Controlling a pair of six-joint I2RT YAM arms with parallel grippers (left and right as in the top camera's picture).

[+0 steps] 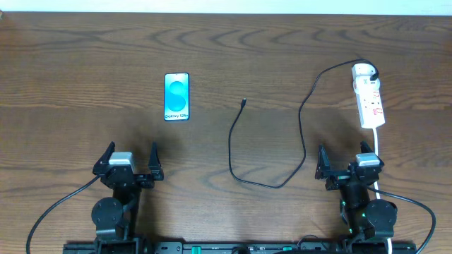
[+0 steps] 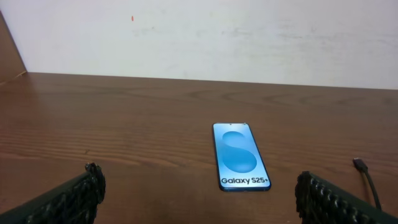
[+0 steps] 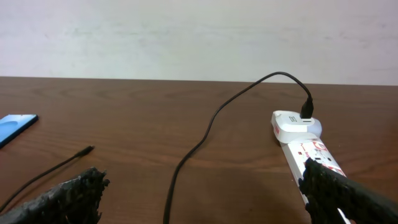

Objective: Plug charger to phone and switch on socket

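Observation:
The phone (image 1: pixel 176 97) lies flat on the wooden table, blue screen up, and shows in the left wrist view (image 2: pixel 240 156). The black charger cable (image 1: pixel 244 166) loops across the table, its plug tip (image 1: pixel 244 103) free to the right of the phone, its other end in the white socket strip (image 1: pixel 369 95). The strip also shows in the right wrist view (image 3: pixel 305 140), the cable (image 3: pixel 205 134) beside it. My left gripper (image 1: pixel 131 156) is open and empty, below the phone. My right gripper (image 1: pixel 346 159) is open and empty, just below the strip.
The strip's white cord (image 1: pixel 376 144) runs down past my right gripper. A pale wall (image 2: pixel 199 31) stands behind the table's far edge. The cable's plug tip shows at the right edge of the left wrist view (image 2: pixel 359 164).

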